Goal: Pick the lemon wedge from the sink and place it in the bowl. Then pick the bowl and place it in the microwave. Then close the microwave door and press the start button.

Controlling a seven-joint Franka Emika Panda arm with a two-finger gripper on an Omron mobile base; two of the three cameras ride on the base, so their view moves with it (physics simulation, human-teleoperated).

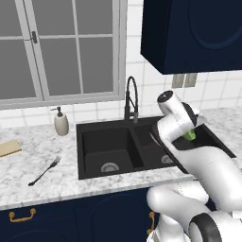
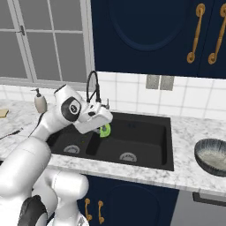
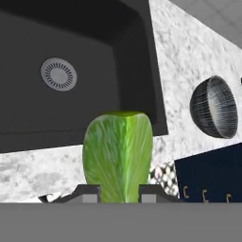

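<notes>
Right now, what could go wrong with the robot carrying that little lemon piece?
1. The gripper pinches only the lemon wedge's bottom end, so it might slip out and fall back into the sink.
2. The bowl sits off to the side on the counter near its front edge, so a sloppy drop could miss it.
</notes>
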